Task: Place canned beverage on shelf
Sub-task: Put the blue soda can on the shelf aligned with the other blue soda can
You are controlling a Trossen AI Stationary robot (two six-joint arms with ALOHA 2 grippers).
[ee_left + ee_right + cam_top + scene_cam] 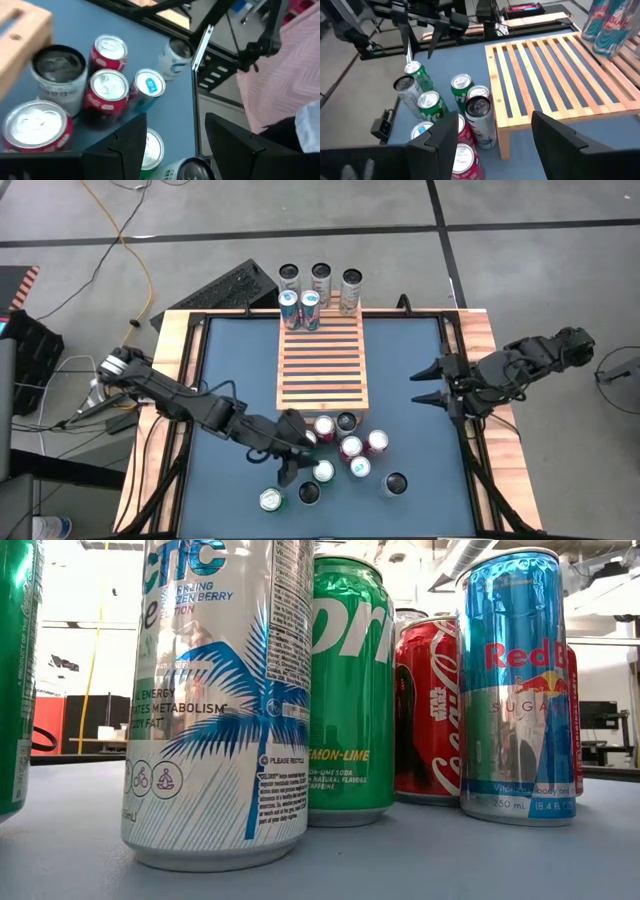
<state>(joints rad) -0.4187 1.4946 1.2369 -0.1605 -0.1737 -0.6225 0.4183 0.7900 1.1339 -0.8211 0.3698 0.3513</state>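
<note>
Your shelf (pixel 322 365) sits at the table's (pixel 230 370) middle, with two blue-and-silver cans (pixel 299 310) standing on its far end. The loose cans (pixel 350 448) cluster just off its near edge. Your left gripper (pixel 289 465) hovers over that cluster, fingers parted with nothing between them. Your right gripper (pixel 428 385) waits at the table's right edge, fingers apart and empty.
</note>
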